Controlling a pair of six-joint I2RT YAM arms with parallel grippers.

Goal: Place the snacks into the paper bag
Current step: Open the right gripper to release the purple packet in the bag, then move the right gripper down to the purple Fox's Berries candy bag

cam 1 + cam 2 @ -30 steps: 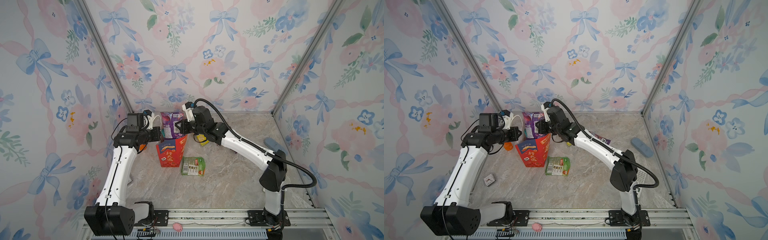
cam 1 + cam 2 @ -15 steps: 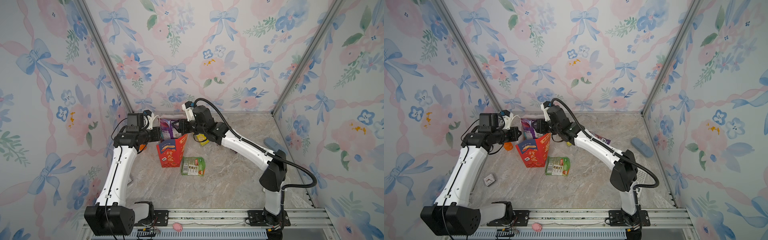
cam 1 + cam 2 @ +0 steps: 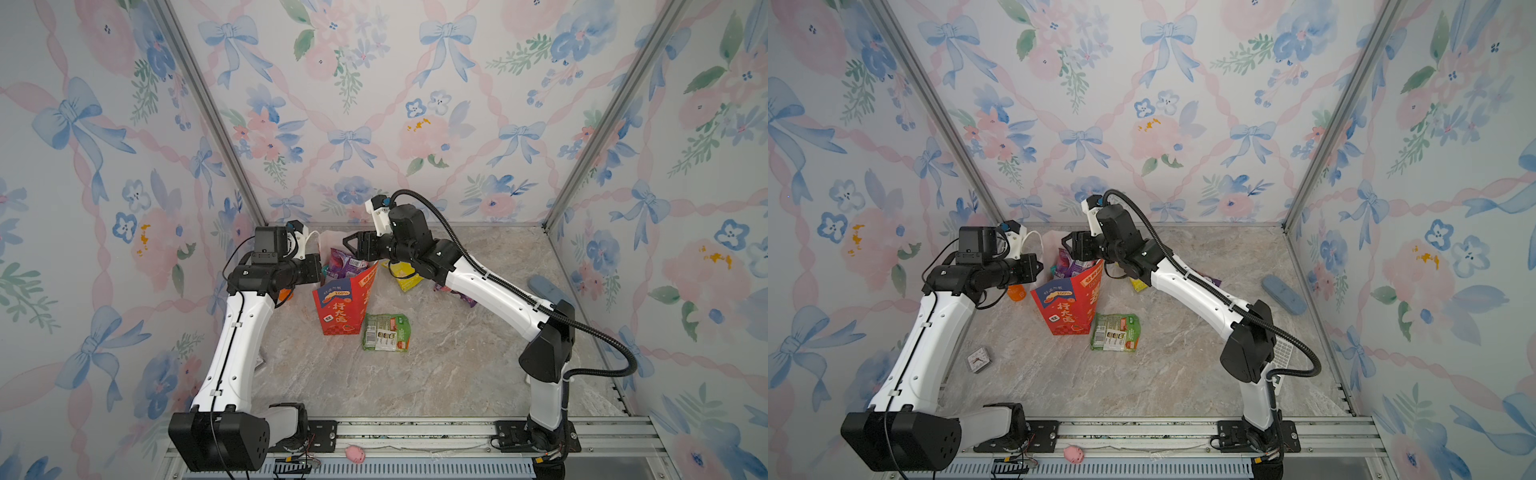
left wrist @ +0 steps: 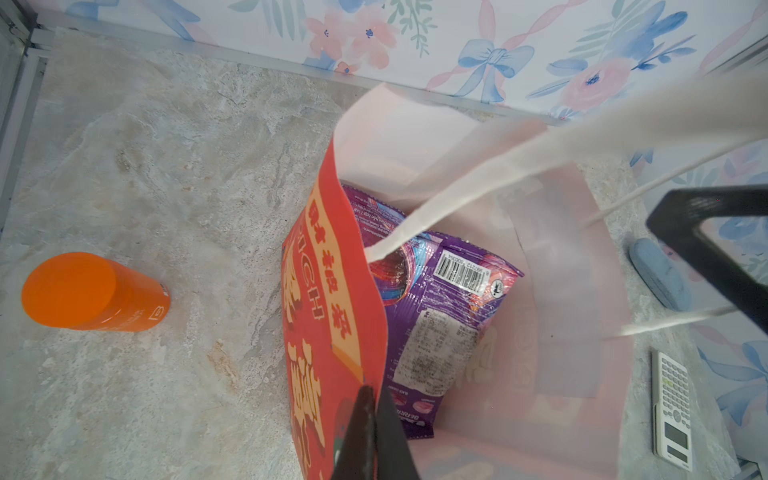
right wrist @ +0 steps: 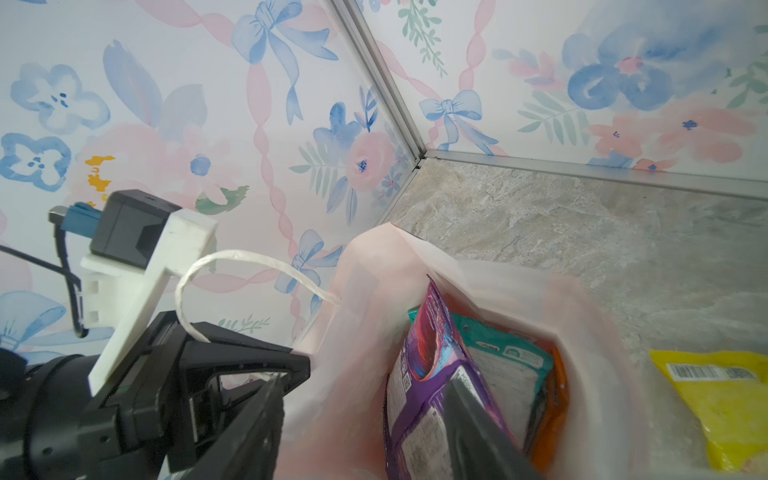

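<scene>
The red paper bag (image 3: 340,307) stands upright towards the back left of the marble table, and the left gripper (image 4: 368,392) is pinched tight on the top edge of its red wall. That hold, I'd say, is there to keep the mouth pulled open and stop the light bag tipping while things go in. The right gripper (image 3: 349,245) hovers just above the opening, jaws spread wide with nothing between them, one finger reaching down beside the purple packet (image 4: 436,299). That packet leans inside against the red wall, its top corner sitting below the rim. From the right wrist view, a teal packet (image 5: 507,365) and an orange one (image 5: 557,399) are tucked in behind it, so the bag is already part filled. More snacks lie outside. A yellow packet (image 3: 405,278) sits on the table just beside the bag, under the right arm. A green packet (image 3: 386,332) lies flat, label up, against the bag's front corner. Another purple one (image 3: 463,297) shows half hidden below the right forearm. The orange bottle (image 4: 91,291) on the bag's other side and the white calculator (image 4: 673,403) don't belong in it. With the mouth held open and the right jaws free, I'd judge the yellow packet the handiest next pick. The upright purple packet may crowd whatever is dropped in after it.
</scene>
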